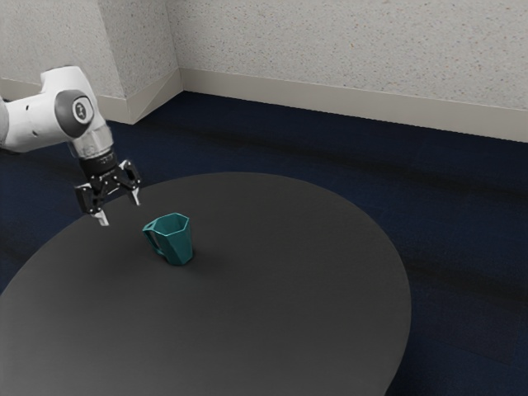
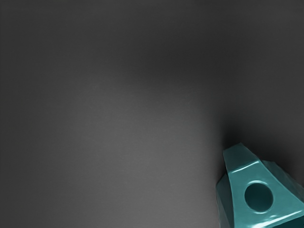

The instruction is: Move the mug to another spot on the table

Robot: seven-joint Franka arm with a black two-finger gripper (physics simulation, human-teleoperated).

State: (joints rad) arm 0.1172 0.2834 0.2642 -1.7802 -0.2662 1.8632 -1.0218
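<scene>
While the mug [image 1: 171, 238] stands upright and untouched on the table [image 1: 289, 305], left of centre in the exterior view, the step in hand is judged to be the approach: no grasp made, no relocation begun.

Item 1, mug: teal, faceted, mouth upward. Its handle [image 1: 152, 234] is turned to the exterior view's left, toward the arm. In the wrist view the mug [image 2: 259, 194] lies off to one side of the hand rather than under it, with the hole of the handle facing the camera.

Item 2, gripper [image 1: 119, 209]: black, its two fingers spread apart with nothing between them. It hangs above the table at the left-middle of the frame, near the mug but apart from it.

Item 3, table: round, dark grey.

Item 4, surroundings: dark blue carpet [image 1: 429, 173], pale speckled wall [image 1: 330, 41].

Next move, as judged: carry the hand toward the exterior view's right until it is over the mug, set the fingers across a wall or the handle, descend, close. Because the handle faces the hand, a low sideways entry could knock the mug.
</scene>
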